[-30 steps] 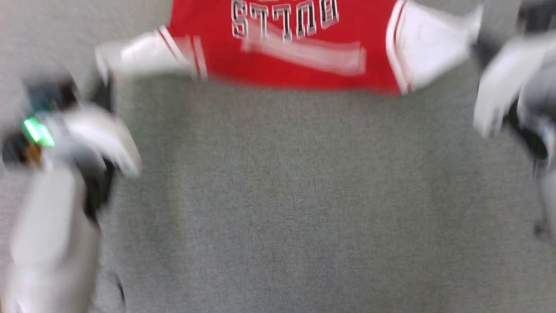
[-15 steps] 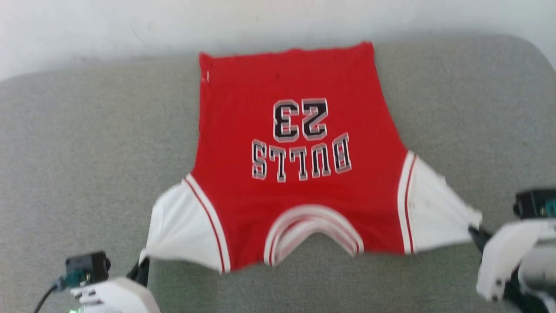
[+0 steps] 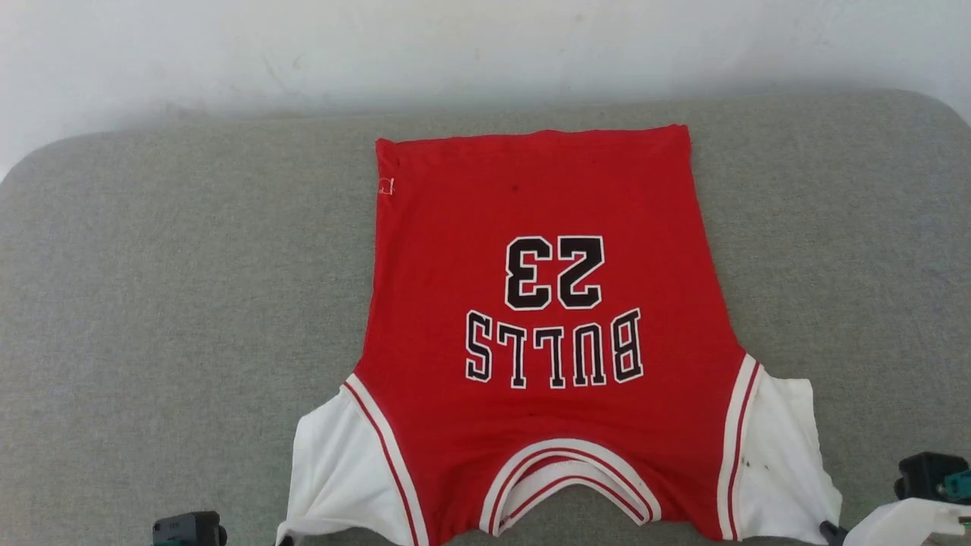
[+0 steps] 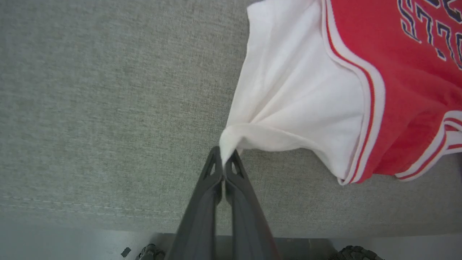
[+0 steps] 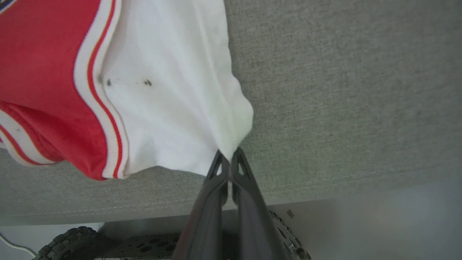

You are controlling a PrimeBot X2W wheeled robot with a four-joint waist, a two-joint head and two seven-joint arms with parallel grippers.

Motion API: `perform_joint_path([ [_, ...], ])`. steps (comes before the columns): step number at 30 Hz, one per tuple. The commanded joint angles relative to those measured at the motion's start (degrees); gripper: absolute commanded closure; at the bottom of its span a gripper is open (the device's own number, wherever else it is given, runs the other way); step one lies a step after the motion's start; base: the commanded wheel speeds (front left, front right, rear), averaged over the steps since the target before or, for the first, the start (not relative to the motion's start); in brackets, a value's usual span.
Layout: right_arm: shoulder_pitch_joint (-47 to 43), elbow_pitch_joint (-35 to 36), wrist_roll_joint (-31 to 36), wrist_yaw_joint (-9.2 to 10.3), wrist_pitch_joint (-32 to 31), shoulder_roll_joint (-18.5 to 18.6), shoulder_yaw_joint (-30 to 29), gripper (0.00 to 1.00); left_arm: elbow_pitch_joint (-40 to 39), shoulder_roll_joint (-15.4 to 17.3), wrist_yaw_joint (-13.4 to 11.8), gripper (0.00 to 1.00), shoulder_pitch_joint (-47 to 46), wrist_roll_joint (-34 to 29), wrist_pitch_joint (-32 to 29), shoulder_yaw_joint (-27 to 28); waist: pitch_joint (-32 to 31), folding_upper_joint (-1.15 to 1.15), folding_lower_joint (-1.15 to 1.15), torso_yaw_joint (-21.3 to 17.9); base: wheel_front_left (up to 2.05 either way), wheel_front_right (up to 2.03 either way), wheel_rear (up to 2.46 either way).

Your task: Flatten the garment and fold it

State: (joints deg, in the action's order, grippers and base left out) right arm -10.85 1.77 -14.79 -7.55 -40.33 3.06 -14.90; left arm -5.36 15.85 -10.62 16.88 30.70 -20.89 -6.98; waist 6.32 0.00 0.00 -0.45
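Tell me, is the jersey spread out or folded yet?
Spread out, not folded: the jersey lies open on the grey cushion, print up, sleeves pinched by the left claw and right claw.

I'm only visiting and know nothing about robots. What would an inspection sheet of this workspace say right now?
Surface: grey fabric cushion, seam along its near edge.
Job's things: red jersey spread out, lettering up, collar nearest the robot.
Clutter: nothing seen.
Tools: left tool shut on the tip of the left sleeve; right tool shut on the tip of the right sleeve.
Cables: one thin white line, perhaps a cable, beside a knobbly wheel.
Surroundings: white wall behind the cushion.
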Motion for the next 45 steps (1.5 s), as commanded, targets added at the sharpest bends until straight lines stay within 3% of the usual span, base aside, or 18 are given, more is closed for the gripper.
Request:
perform_joint_path([
  [1, 0.19, -1.22, -0.38, 0.06, 0.87, -0.15, -0.03, 1.0, 0.55, -0.03, 0.33, 1.0, -0.25, 0.0, 0.35, 0.01, 0.27, 0.0, 0.0, 0.21, 0.0, 0.0, 0.0],
  [5, 1.73, -5.75, -0.76, 0.06, 3.79, -0.16, 0.38, 1.0, 1.2, -0.32, 0.74, 1.0, -1.08, 0.17, 0.97, -0.34, 0.62, 0.0, 0.0, 0.59, 0.0, 0.0, 0.0],
  [6, 2.09, -6.34, -0.61, 0.06, 4.6, -0.17, 0.41, 0.95, 1.31, -0.31, 0.92, 1.0, -1.28, 0.18, 1.27, -0.36, 0.65, 0.0, 0.0, 0.74, 0.0, 0.0, 0.0],
  [7, 2.35, -6.65, -0.48, 0.06, 5.3, -0.17, 0.4, 0.61, 1.34, -0.33, 1.04, 1.0, -1.45, 0.2, 1.61, -0.35, 0.64, 0.0, 0.0, 0.9, 0.0, 0.0, 0.0],
  [8, 2.52, -6.82, -0.44, 0.06, 5.83, -0.17, 0.34, 0.0, 1.29, -0.37, 1.12, 1.0, -1.59, 0.21, 1.94, -0.33, 0.64, 0.0, 0.0, 1.04, 0.0, 0.0, 0.0],
  [13, 3.18, -4.27, 0.57, 0.06, 9.01, -0.17, -0.92, 0.0, 0.37, -0.38, 1.42, 1.0, -2.11, -0.16, 2.67, -0.9, 0.55, 0.0, 0.0, 1.91, 0.0, 0.0, 0.0],
  [18, 7.44, 0.37, 0.53, 0.06, 19.13, -0.18, -2.32, 0.0, -0.94, -0.55, 1.6, 1.0, -3.1, -0.52, 2.71, -1.81, 1.25, 0.0, 0.0, 3.08, 0.0, 0.0, 0.0],
  [23, 17.87, -0.82, 1.02, 0.06, 27.18, 0.1, -1.6, 0.0, -2.26, -0.53, 1.68, 1.0, -4.51, -0.85, 3.04, -2.16, 4.06, 0.0, 0.0, 4.06, 0.0, 0.0, 0.0],
  [26, 27.03, -5.08, 1.98, 0.06, 28.68, 0.99, -1.67, 0.0, -3.66, -0.43, 1.51, 1.0, -5.52, -1.37, 3.52, -2.2, 7.44, 0.0, 0.0, 4.57, 0.0, 0.0, 0.0],
  [31, 43.74, -14.56, 3.82, 0.06, 26.39, 3.33, -3.11, 0.0, -6.41, -0.86, 1.56, 1.0, -7.94, -2.1, 4.34, -2.91, 14.57, 0.0, 0.0, 6.76, 0.0, 0.0, 0.0],
  [37, 59.74, -23.94, 7.02, 0.06, 19.33, 7.67, -3.6, 0.0, -9.37, -2.09, 1.53, 1.0, -10.83, -3.11, 5.67, -4.32, 23.25, 0.0, 0.0, 9.87, 0.0, 0.0, 0.0],
  [45, 71.76, -31.82, 11.5, 0.06, 6.67, 11.18, -4.98, 0.0, -10.97, -4.01, 2.61, 1.0, -13.8, -3.3, 8.23, -6.27, 29.73, 0.0, 0.0, 13.6, 0.0, 0.0, 0.0],
])
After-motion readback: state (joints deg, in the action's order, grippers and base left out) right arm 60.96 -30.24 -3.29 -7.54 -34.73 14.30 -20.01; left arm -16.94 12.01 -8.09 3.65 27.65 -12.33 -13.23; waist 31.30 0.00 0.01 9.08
